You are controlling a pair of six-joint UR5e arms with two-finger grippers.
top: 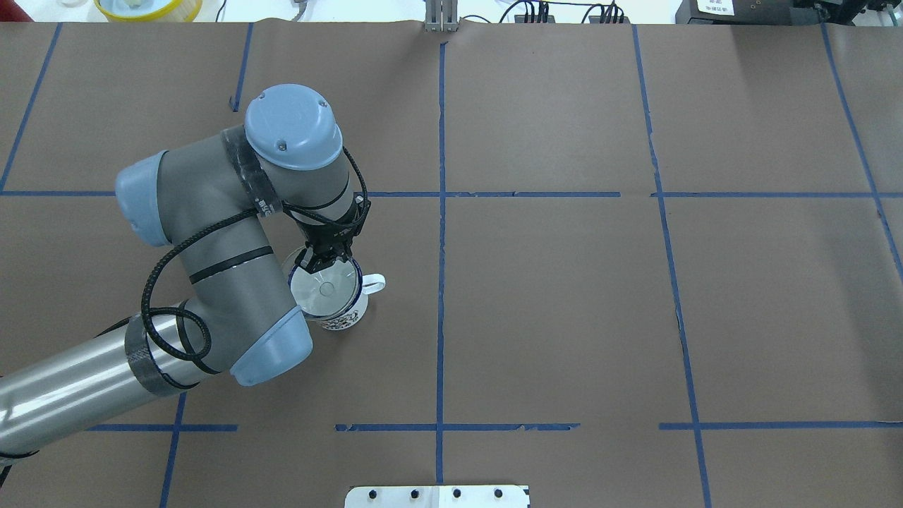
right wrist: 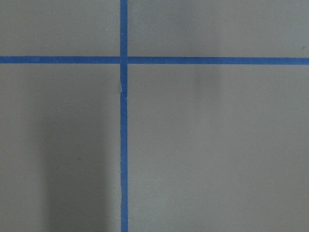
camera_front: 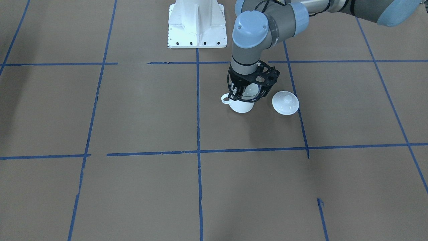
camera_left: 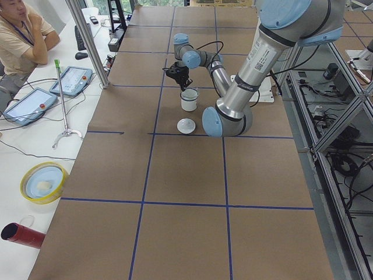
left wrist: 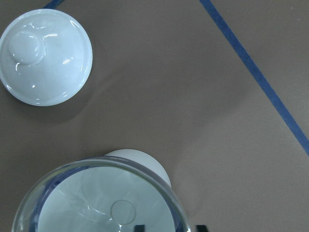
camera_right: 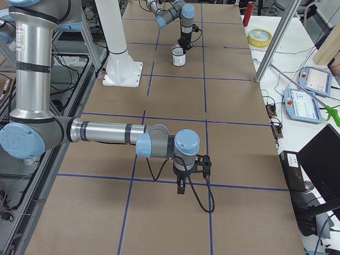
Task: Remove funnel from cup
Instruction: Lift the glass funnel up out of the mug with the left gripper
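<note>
The white cup (camera_front: 241, 106) with a dark blue rim stands on the brown table, its handle (top: 374, 284) pointing to the robot's right. The clear funnel (top: 326, 289) sits in its mouth and also shows in the left wrist view (left wrist: 96, 203). My left gripper (top: 323, 267) reaches down over the funnel's far rim, one fingertip (left wrist: 140, 227) inside it and one outside, closed on the rim. My right gripper (camera_right: 181, 190) hangs over bare table far from the cup. It is open.
A white domed lid (camera_front: 285, 102) with a knob lies beside the cup on the robot's left, and also shows in the left wrist view (left wrist: 46, 55). The white robot base (camera_front: 196, 23) stands behind. A yellow bowl (camera_left: 44, 182) and an operator (camera_left: 20, 29) are off the table's far edge.
</note>
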